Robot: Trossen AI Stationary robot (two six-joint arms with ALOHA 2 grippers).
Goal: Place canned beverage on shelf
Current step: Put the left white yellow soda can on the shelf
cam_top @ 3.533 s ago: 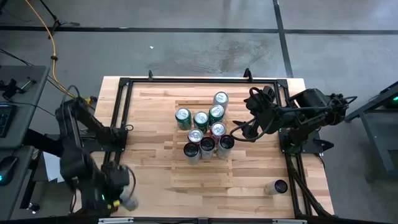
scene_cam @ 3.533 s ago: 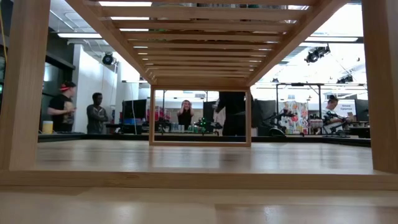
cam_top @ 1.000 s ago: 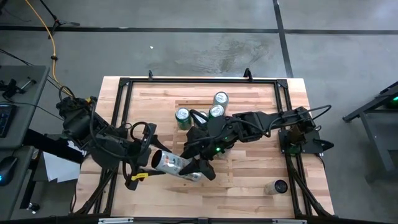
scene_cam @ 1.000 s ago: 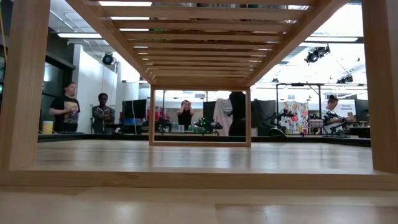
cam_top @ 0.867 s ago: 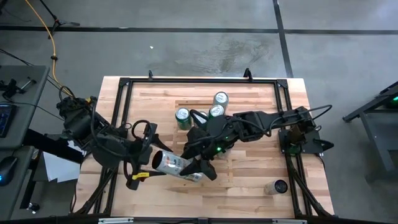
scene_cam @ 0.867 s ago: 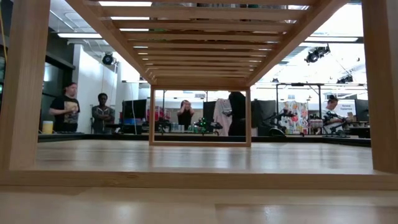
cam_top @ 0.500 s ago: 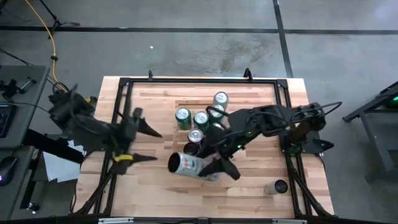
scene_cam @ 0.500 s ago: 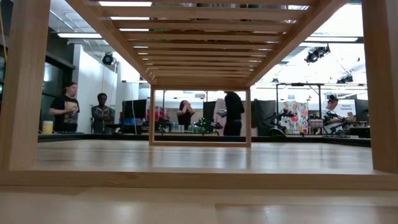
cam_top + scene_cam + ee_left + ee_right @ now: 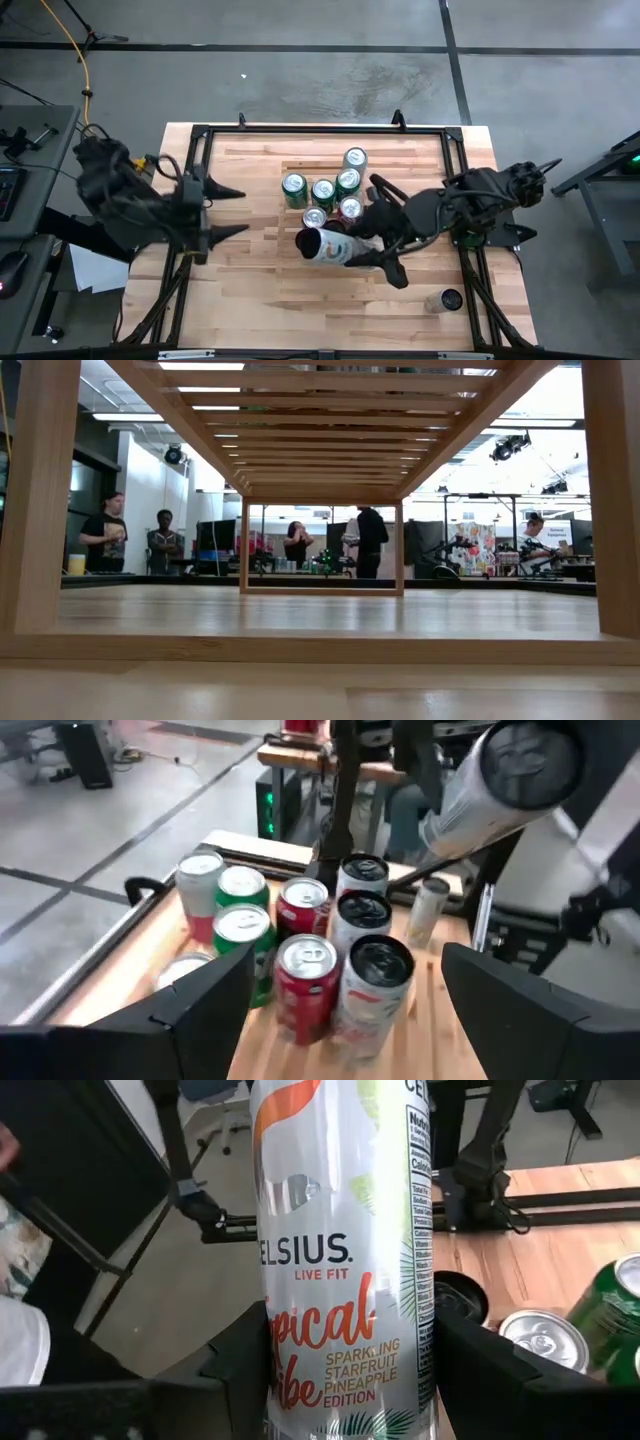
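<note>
Two arms are seen over the table [image 9: 250, 290] in the high view. L gripper [image 9: 222, 211] is held at the table's left edge, fingers spread wide, nothing between them; in the left wrist view its own dark fingers [image 9: 215, 1000] are seen apart w/ only air between. Near the table's centre a cluster of upright cans [image 9: 335, 190] is stood on the slatted shelf [image 9: 300, 165], green and red ones mixed, touching or just beside each other; same cluster [image 9: 300, 950] is seen from the left wrist view, w/ black-topped cans among them. Just right of the cluster's near side, a tall white can [image 9: 328, 246] is held tilted, close to lying, by the R gripper [image 9: 372, 252], its black top end over the cluster's near-left cans. In the right wrist view the white can [image 9: 345, 1260], printed w/ orange script and "sparkling" text, is clamped between the R fingers [image 9: 250, 1360], w/ can tops visible past it. One more can [image 9: 443, 300] is standing upright near the table's near-right corner, well apart from the rest. In the low view only the shelf's underside slats [image 9: 320, 430] and people [image 9: 105, 540] in the room beyond are shown.
</note>
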